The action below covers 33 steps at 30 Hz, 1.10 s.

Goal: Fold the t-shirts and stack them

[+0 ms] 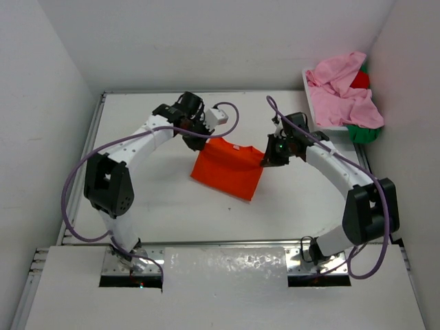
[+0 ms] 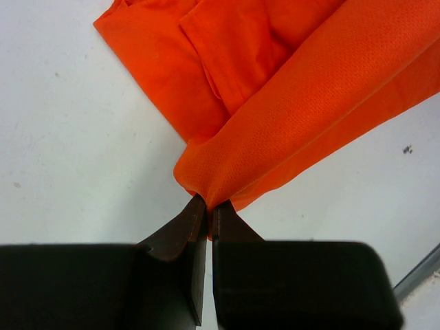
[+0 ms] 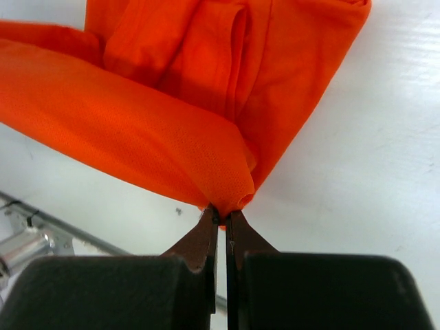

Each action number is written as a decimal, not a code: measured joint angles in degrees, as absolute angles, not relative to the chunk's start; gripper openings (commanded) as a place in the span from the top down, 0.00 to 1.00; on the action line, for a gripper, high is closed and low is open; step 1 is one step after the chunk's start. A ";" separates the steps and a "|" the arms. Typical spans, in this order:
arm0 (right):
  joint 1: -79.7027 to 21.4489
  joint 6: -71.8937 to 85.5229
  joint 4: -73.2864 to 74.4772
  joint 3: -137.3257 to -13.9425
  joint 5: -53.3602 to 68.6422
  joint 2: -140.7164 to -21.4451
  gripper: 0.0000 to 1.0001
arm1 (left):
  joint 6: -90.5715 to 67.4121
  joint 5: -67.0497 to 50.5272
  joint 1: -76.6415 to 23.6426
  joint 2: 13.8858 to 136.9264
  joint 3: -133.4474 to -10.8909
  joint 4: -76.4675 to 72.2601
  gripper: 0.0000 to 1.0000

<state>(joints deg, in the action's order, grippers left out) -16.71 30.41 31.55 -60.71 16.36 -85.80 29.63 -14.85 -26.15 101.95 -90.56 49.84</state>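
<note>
Left hand (image 2: 208, 206): clenched on a corner of the orange t-shirt (image 1: 230, 168).
Right hand (image 3: 222, 216): clenched on the neighbouring corner.
Cloth: taut between both hands; rest lay on tabletop (image 1: 158, 199).

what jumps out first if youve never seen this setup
The bright orange cloth t-shirt mid-table catches the eye first, pinched at its two far corners: the left arm's fingers and the right arm's fingers are each shut on a bunch of its fabric. Next comes the far right corner, where a pink cloth t-shirt is heaped over a white plastic mesh basket, with red cloth and green cloth peeking out.
</note>
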 measured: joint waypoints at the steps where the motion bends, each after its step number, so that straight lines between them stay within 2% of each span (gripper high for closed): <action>1: -16.16 30.44 31.29 -61.06 16.14 -86.39 1.00 | 29.26 -14.87 -26.15 102.63 -90.72 49.30 1.00; 13: -13.96 30.37 27.00 -65.89 14.70 -97.01 1.00 | 23.40 -12.71 -26.13 112.20 -95.26 40.36 1.00; 26: -11.31 30.06 24.60 -68.27 12.88 -98.98 1.00 | 19.79 -11.81 -26.13 115.90 -101.14 38.35 1.00; 30: -10.46 29.98 22.46 -69.60 12.03 -103.61 0.98 | 17.56 -10.63 -26.13 121.14 -105.36 37.47 0.96; 33: -9.45 30.02 20.82 -71.22 11.99 -107.81 0.98 | 16.19 -9.04 -26.13 125.12 -106.98 36.71 0.83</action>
